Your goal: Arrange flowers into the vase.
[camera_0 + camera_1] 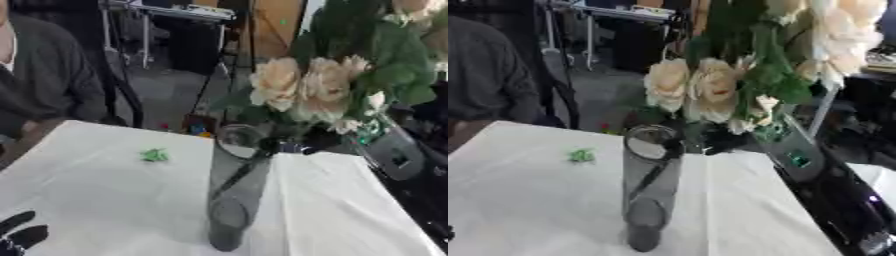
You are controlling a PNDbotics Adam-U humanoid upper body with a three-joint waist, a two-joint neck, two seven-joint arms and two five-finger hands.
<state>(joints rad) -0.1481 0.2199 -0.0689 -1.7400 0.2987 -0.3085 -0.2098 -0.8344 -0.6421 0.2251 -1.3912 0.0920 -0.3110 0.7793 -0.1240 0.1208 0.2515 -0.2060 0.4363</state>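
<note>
We have just put flowers into the vase (234, 200), a tall smoky glass cylinder standing upright on the white tabletop (96, 195) near its middle. A bunch of cream flowers (311, 87) with green leaves leans just above and to the right of the vase mouth, standing in the vase by our right hand, which comes in from the right. One dark stem (654, 175) already runs down inside the glass on a slant, so we judge the insertion done, though the blooms sit high above the rim and lean away from it.

Our right hand (293, 144) shows as a dark shape just behind the rim, under the blooms. The leaves cover most of it, and we cannot tell for certain whether it is closed about the stems or open. Our left hand (22, 231) rests at the lower left corner, fingers relaxed and holding nothing.

A small green scrap (155, 155) lies on the tabletop, well apart from the vase.

Next, the right hand wants to be clear of the stems and drawn away from the bunch without tipping the vase; the left hand could steady the glass.
</note>
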